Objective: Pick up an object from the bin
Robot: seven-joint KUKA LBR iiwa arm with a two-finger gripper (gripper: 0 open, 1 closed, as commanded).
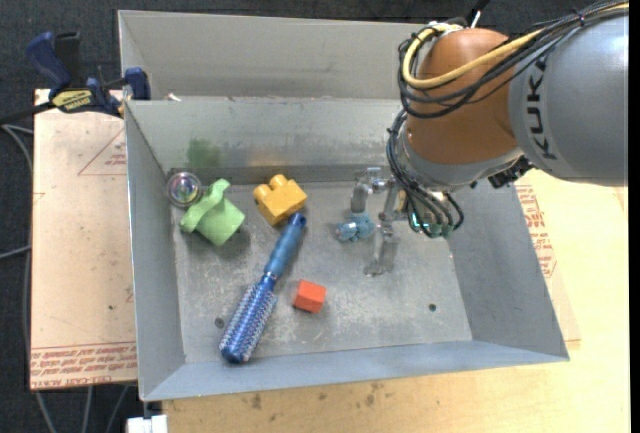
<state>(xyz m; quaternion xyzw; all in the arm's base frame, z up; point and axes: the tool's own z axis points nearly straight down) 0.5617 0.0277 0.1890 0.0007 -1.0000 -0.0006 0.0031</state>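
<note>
Found the fingers [383,241] spread and clasping nothing, the gripper [368,233] low over the bin [300,126] floor with a pale-blue thing [350,229] just beside them, then leftward an orange cube [309,297], blue brush [262,293], yellow block [279,198], green lump [214,217] and shiny ball [184,187]

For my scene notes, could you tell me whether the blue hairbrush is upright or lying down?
Lying down: the blue hairbrush stretches flat across the bin floor, handle by the yellow block.

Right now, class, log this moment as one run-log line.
hand: open, low over bin floor | nearest: small light-blue thing, beside it, not held
</note>
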